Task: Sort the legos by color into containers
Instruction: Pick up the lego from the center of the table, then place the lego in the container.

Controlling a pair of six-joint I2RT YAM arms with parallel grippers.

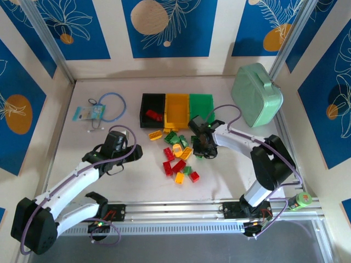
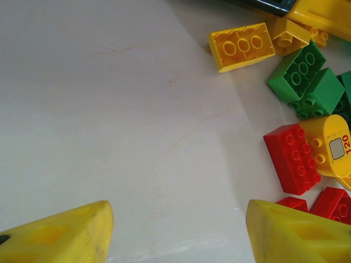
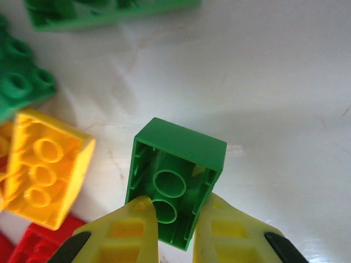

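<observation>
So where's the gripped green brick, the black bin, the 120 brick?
green brick (image 3: pixel 176 167): right wrist view, hollow underside.
black bin (image 1: pixel 143 109): top view, left end of the bin row.
120 brick (image 2: pixel 324 131): left wrist view, curved face.

The black bin (image 1: pixel 148 103), yellow bin (image 1: pixel 176 107) and green bin (image 1: pixel 201 104) sit in a row. A red brick (image 1: pixel 153 115) lies in the black bin. Mixed bricks (image 1: pixel 179 166) lie heaped in front. One green brick (image 3: pixel 176 159) is upside down.

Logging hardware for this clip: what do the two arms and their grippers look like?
Both the left arm and right arm have white shells with black joints, and a lilac cable loops along each. The left gripper and right gripper carry blunt yellow plastic fingers with shallow moulded pockets.
</observation>
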